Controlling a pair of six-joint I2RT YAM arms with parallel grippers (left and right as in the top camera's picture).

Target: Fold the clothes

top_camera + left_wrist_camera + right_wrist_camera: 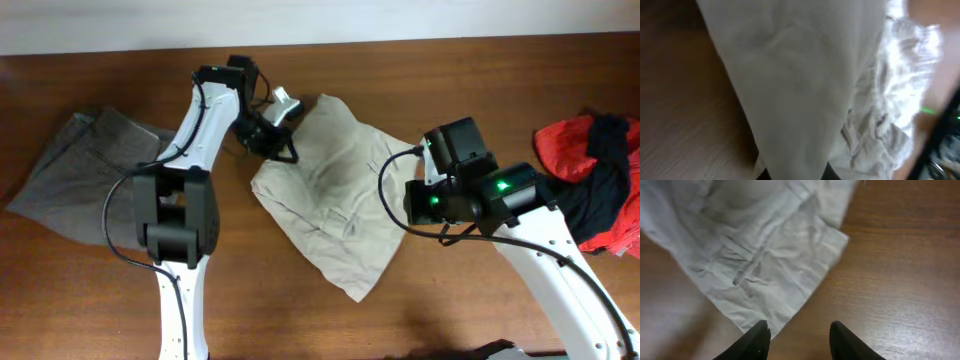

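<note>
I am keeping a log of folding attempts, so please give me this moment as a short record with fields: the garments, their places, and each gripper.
surface: wooden table
centre: beige shorts, lying wrinkled, not folded
left gripper: shut on the upper left edge of the beige shorts
right gripper: open, holding nothing, over bare wood beside the shorts' edge
far left: grey shorts, lying apart
far right: red and black garments, in a heap
</note>
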